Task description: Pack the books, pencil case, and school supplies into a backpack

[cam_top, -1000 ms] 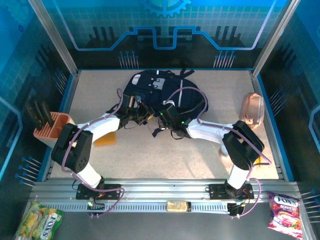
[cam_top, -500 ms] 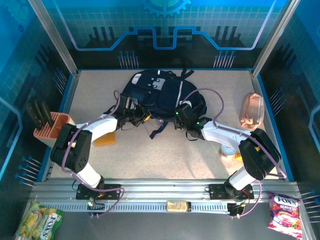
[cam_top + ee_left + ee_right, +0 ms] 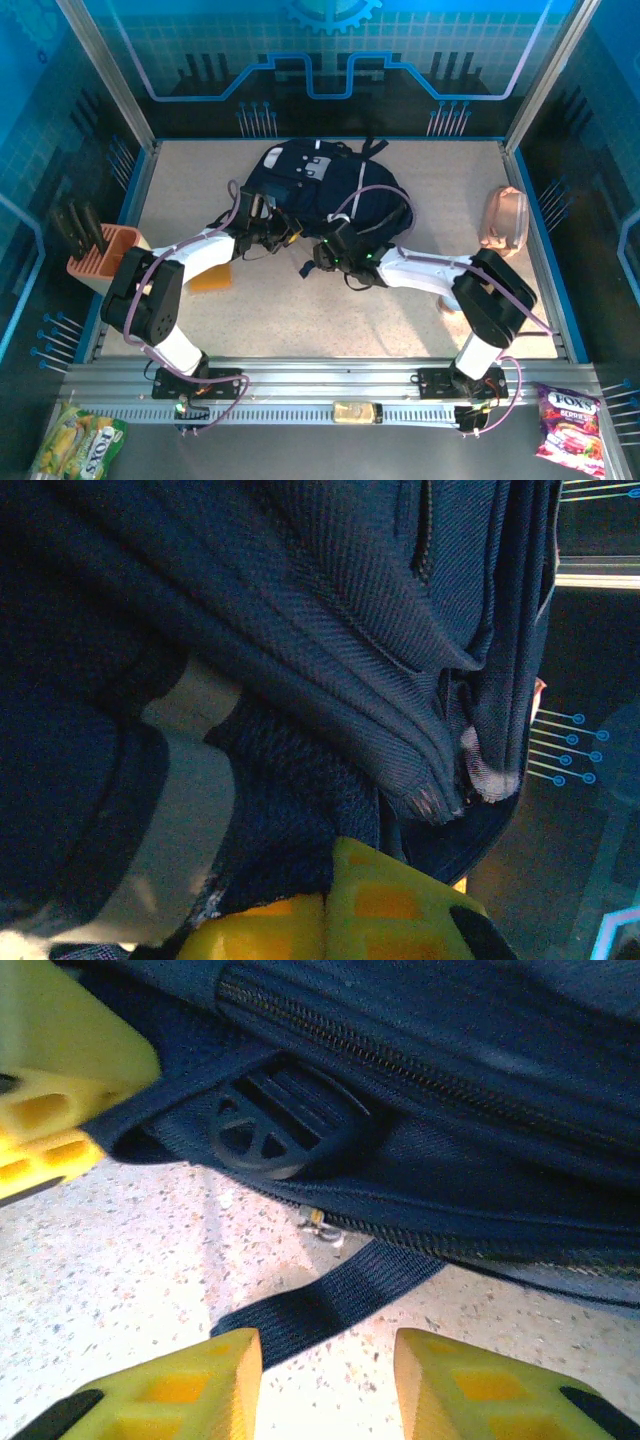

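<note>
The dark navy backpack (image 3: 325, 185) lies flat at the back middle of the table. My left gripper (image 3: 289, 234) sits at its lower left edge, and its yellow fingers (image 3: 400, 905) are shut on a fold of the backpack's fabric (image 3: 290, 780). At the lower edge my right gripper (image 3: 321, 257) is open. Between its fingers (image 3: 470, 1385) a loose strap (image 3: 330, 1300) lies on the table, below a zipper pull (image 3: 326, 1224) and a black buckle (image 3: 280, 1125). The pinkish-tan pencil case (image 3: 505, 220) rests at the right wall. An orange pad (image 3: 212, 278) lies partly under my left arm. The books are out of view.
A pink rack (image 3: 100, 255) with black pieces stands against the left wall. Blue walls and metal posts close in the table. Snack packets (image 3: 570, 420) lie outside the front rail. Speckled tabletop (image 3: 330, 320) stretches in front of the backpack.
My right gripper swung right, then came back left to the backpack's lower edge, and its jaws have opened. The left arm has held still on the fabric.
</note>
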